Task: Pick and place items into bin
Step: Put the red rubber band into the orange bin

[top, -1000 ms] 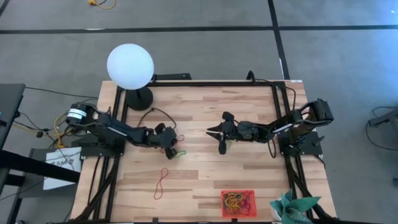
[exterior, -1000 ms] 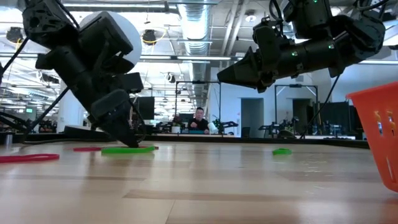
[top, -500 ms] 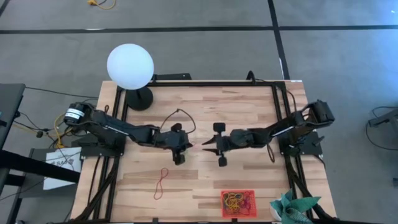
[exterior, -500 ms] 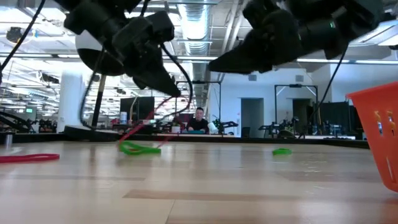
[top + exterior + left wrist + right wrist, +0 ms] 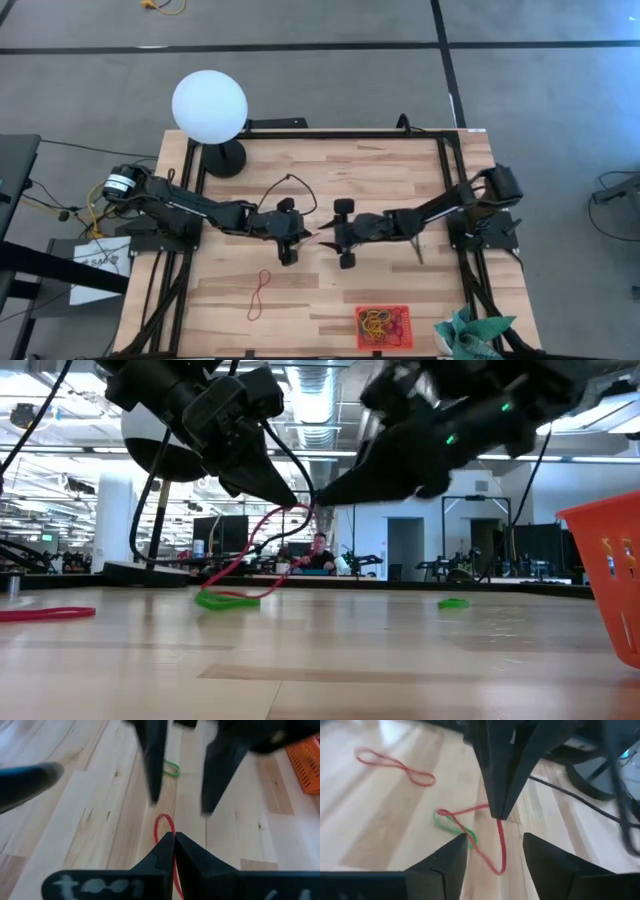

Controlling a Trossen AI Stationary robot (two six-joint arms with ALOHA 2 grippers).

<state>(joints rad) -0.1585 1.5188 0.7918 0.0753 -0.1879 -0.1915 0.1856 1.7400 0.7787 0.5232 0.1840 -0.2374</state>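
Your two arms meet tip to tip over the middle of the pale plank worktop [image 5: 330, 170], with a red band strung from the left one.

Your left gripper [image 5: 308, 237] has its jaws pressed together, pinching a red rubber band [image 5: 490, 837] that hangs to the worktop; the right gripper [image 5: 322, 240] faces it with jaws spread. From above you see the bin [image 5: 383, 327] at the worktop's near edge holding bands, a long red loop [image 5: 259, 293] toward the near left corner, a white globe lamp [image 5: 209, 106] at the far left corner and teal cloth [image 5: 468, 335] at the near right corner. Only the low view shows you the hall behind and a seated person [image 5: 319, 553]; a green band [image 5: 227, 600] lies under the hanging red one, another green band [image 5: 452, 603] farther right.
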